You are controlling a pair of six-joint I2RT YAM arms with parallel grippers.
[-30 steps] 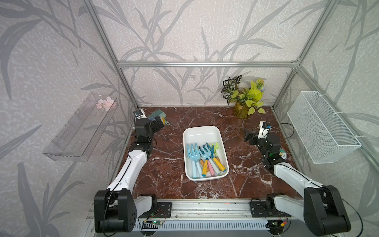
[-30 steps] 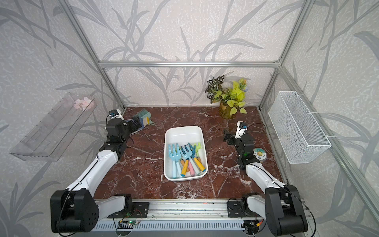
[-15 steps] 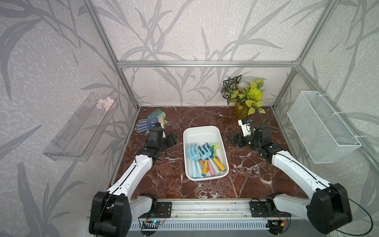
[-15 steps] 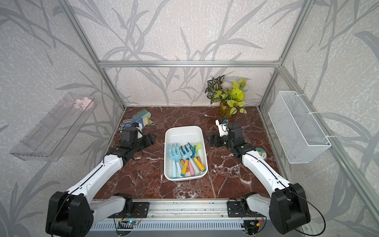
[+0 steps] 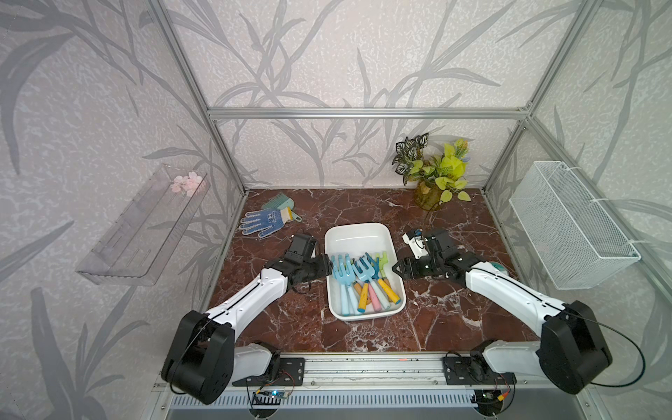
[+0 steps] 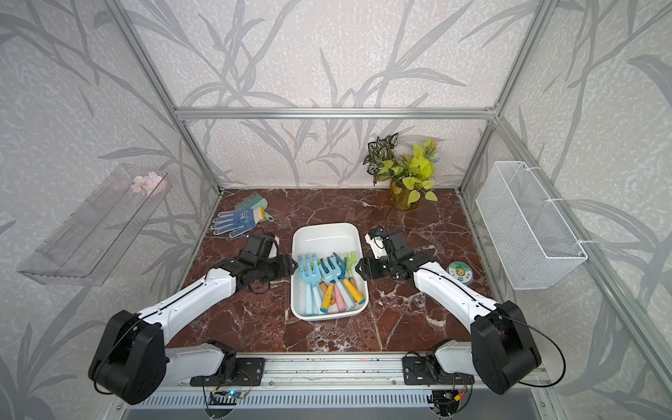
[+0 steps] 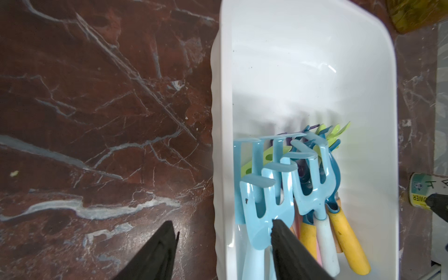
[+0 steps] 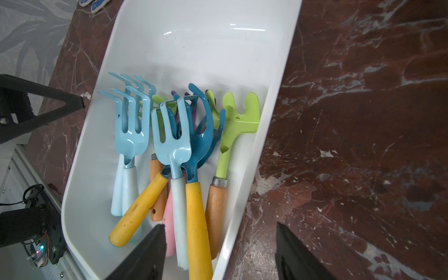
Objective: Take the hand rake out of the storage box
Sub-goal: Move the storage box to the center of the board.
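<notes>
Grippers newly astride storage box walls

left gripper, right gripper swung inward astride storage box walls, jaws narrower.

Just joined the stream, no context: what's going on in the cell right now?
Two arms are working at the white storage box. Each hand is at one long side: the left hand and the right hand both have open jaws straddling the box wall, one finger inside and one outside. The hand rakes all lie piled in the box's near half; none is gripped or lifted yet. The left hand is nearest the light blue rake.
</notes>
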